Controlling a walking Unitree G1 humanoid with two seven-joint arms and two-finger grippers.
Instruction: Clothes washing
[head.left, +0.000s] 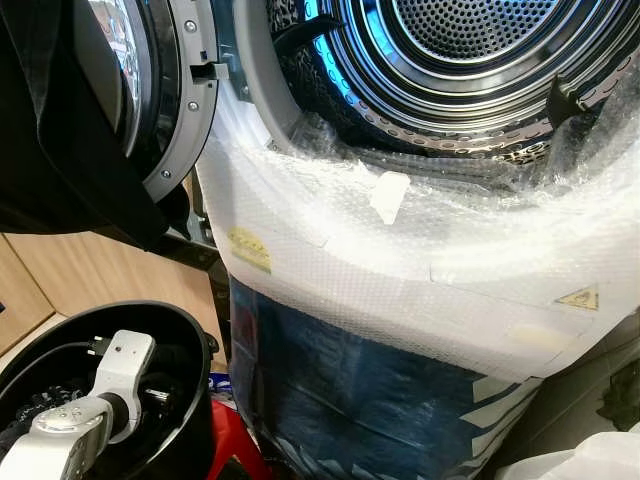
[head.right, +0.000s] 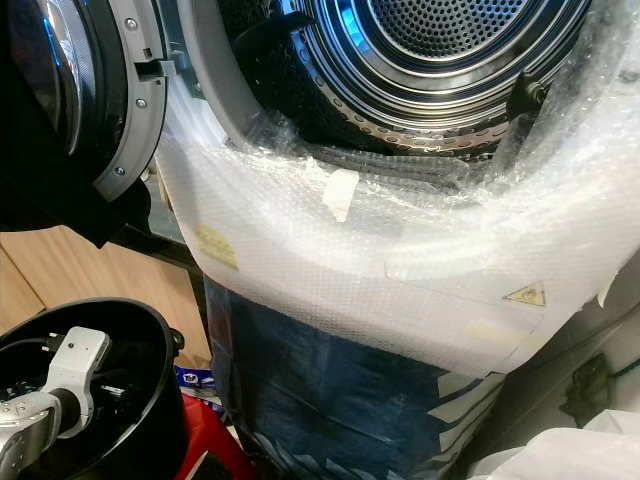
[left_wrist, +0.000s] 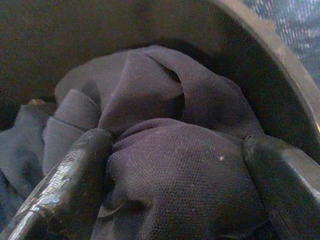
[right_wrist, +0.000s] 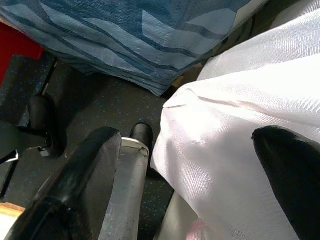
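Left eye view showed the left arm (head.left: 85, 415) reaching down into a round black bucket (head.left: 190, 345) at the bottom left corner. Inside, in the left wrist view, the left gripper (left_wrist: 175, 175) had its two black fingers (left_wrist: 65, 185) spread wide around a bunched dark purple cloth (left_wrist: 165, 150). The fingers pressed its sides, but I could not tell if they were squeezing it. The cloth was a crumpled heap against the bucket's wall, so it had no clear long way.

Next to the bucket stood the washing machine (head.left: 400, 290), wrapped in bubble wrap. Its door (head.left: 160, 90) hung open to the left, with dark cloth draped there. The shiny drum (head.left: 470, 50) faced out at the top.

Lower right, the right gripper (right_wrist: 200, 165) hung with fingers apart over white fabric (right_wrist: 240, 115), gripping nothing.
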